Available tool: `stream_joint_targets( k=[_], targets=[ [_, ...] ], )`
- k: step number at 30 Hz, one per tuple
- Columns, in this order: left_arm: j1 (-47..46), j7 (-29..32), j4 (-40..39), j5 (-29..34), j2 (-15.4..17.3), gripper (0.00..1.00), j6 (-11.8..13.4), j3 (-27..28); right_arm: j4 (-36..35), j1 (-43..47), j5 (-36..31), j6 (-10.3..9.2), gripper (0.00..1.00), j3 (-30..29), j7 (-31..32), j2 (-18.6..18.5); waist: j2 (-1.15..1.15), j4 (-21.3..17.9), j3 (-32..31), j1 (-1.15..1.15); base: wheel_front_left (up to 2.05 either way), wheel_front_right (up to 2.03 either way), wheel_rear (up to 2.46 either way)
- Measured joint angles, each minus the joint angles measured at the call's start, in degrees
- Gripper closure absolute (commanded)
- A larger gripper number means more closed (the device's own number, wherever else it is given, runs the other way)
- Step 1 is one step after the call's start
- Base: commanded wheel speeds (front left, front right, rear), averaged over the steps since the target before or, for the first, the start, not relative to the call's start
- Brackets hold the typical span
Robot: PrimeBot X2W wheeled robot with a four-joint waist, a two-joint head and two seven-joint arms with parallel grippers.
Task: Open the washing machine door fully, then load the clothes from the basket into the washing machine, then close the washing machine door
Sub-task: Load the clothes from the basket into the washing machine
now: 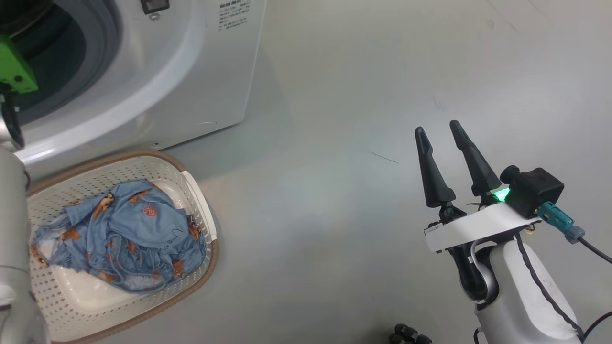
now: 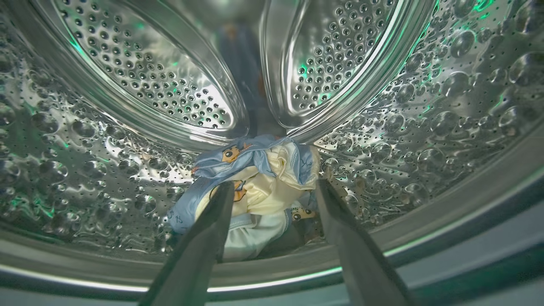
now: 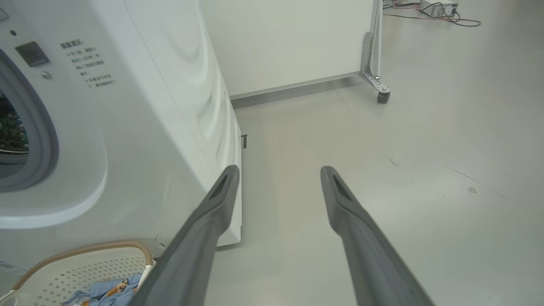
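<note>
My left gripper (image 2: 274, 183) is inside the steel drum (image 2: 148, 76) of the washing machine (image 1: 191, 71), open, its fingers either side of a light blue and cream garment (image 2: 259, 178) lying on the drum's bottom. More of the clothes (image 1: 119, 234), blue with orange-brown figures, lie bunched in the cream basket (image 1: 143, 155) on the floor in front of the machine. My right gripper (image 1: 437, 126) hangs open and empty over the bare floor to the right; in its own view, the right gripper (image 3: 279, 168) points past the machine's corner (image 3: 229, 191). The washing machine door is out of view.
My pale left forearm (image 1: 12, 229) runs up the left edge over the basket. A white wheeled partition (image 3: 297, 42) with a castor (image 3: 382, 95) stands behind the machine. Cables and a box (image 3: 437, 7) lie far off. Grey floor (image 1: 358, 239) spreads to the right.
</note>
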Motion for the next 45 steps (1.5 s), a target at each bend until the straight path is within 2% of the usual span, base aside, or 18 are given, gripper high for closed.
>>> stream_joint_targets(
  k=[6, 17, 26, 30, 45],
  targets=[
    [5.4, -3.8, 1.9, -2.0, -3.9, 0.0, -0.2, -0.1, 1.0, 0.0, -1.5, 0.0, 0.0, -2.2, 0.0, 0.0, 0.0, 2.3, -3.8, 0.0, 0.0, 0.0, 0.0],
    [16.1, -8.4, 3.3, -3.7, -10.5, 0.0, -3.3, -1.0, 2.1, 2.8, -4.8, 0.08, 0.0, -6.2, 0.0, -0.1, 0.0, 6.6, -11.9, 0.0, 0.0, 0.0, 0.0],
    [26.8, -9.0, 1.6, -3.7, -10.7, 0.0, -5.5, -2.5, 3.1, 7.0, -6.6, 0.29, 0.0, -7.6, 0.0, -0.2, 0.0, 10.0, -19.0, 0.0, 0.0, 0.0, 0.0],
    [31.0, -9.0, 0.1, -4.0, -10.7, 0.0, -5.6, -2.6, 3.4, 9.4, -6.9, 0.58, 0.0, -7.5, 0.0, -0.4, 0.0, 11.4, -22.3, 0.0, 0.0, 0.0, 0.0],
    [47.0, -9.0, -18.8, -6.1, -10.9, 0.0, -5.6, -1.3, 2.9, 14.6, -7.8, 0.59, 0.0, -7.2, 0.0, -1.0, 0.0, 16.1, -30.9, -0.01, 0.0, 0.0, 0.0]
  ],
)
